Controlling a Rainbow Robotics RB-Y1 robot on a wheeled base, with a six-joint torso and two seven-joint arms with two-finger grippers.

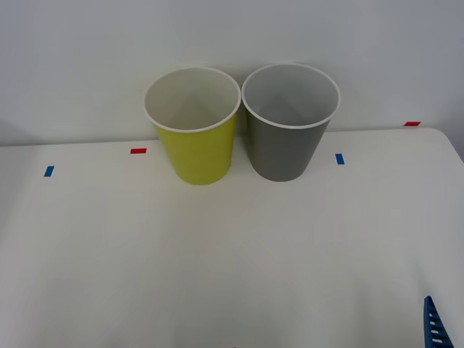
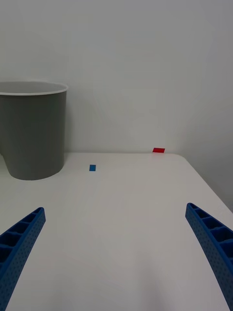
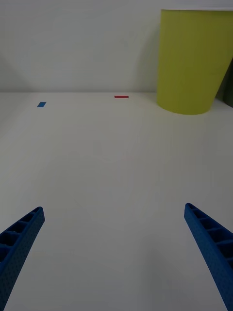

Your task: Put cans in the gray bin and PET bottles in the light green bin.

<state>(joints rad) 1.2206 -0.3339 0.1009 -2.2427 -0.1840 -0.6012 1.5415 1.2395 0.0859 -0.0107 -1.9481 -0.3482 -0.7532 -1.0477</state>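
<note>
Seemingly awaiting items, left gripper (image 3: 114, 257) and right gripper (image 2: 115, 257) hover wide open near-side; gray bin (image 1: 290, 123), light green bin (image 1: 193, 127) stand far, touching

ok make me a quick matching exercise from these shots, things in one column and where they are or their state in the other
Things:
1. gray bin
2. light green bin
3. right gripper
4. red tape mark

Places or states:
a. left of the light green bin in the front view
b. low over the table's near right, jaws open
c. back of the table, on the robot's right
d. back of the table, on the robot's left

Pairs: 1-c, 2-d, 3-b, 4-a
</note>
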